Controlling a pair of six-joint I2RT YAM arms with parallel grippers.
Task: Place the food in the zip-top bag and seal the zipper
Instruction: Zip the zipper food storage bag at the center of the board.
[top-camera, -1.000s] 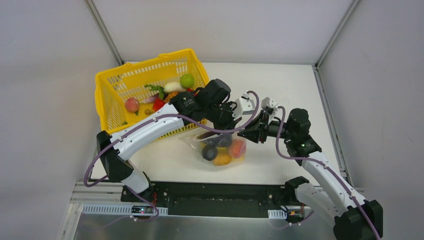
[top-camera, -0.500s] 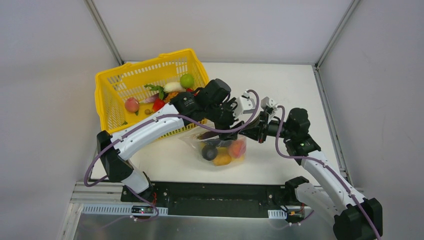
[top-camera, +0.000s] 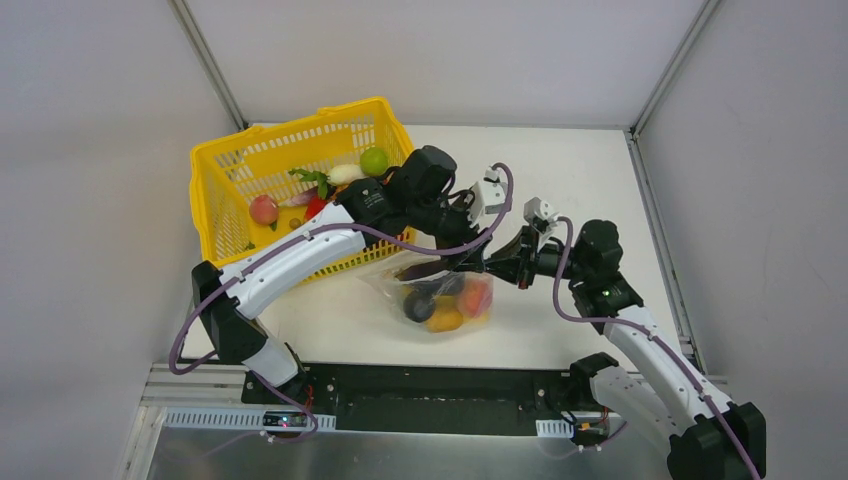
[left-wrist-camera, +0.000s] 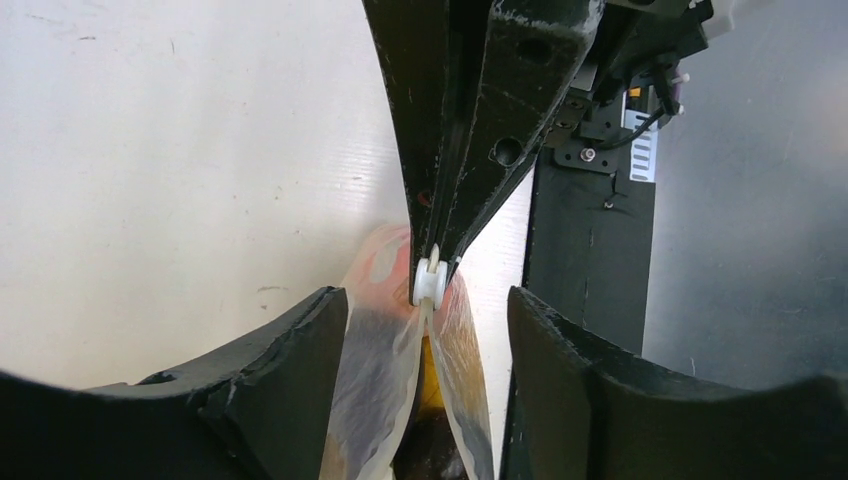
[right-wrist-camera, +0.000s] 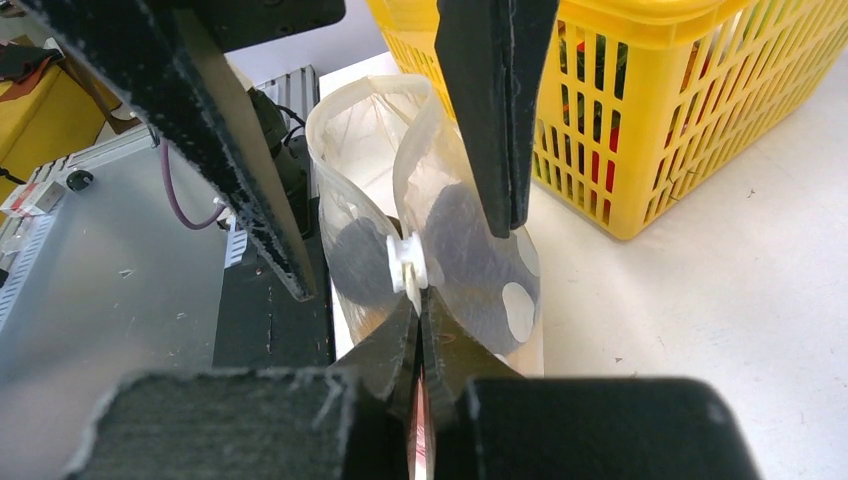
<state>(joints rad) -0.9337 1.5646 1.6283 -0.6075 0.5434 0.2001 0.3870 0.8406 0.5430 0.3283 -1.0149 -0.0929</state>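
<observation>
Overhead view of a white counter (top-camera: 580, 180) where two arms meet over a clear dotted bag (top-camera: 440, 298) near the front edge. Its mouth edge is raised between the tools, and it holds food (top-camera: 446, 318): dark, red and orange pieces. The left tool (left-wrist-camera: 428, 300) is spread open, one finger on each side of the bag. The right tool (right-wrist-camera: 415, 300) is pinched closed on the zipper (right-wrist-camera: 408, 170) at a small white tab (right-wrist-camera: 405, 262). Beyond the tab the mouth gapes. A yellow basket (top-camera: 215, 175) at the back left holds more pieces, a green fruit (top-camera: 374, 160) among them
</observation>
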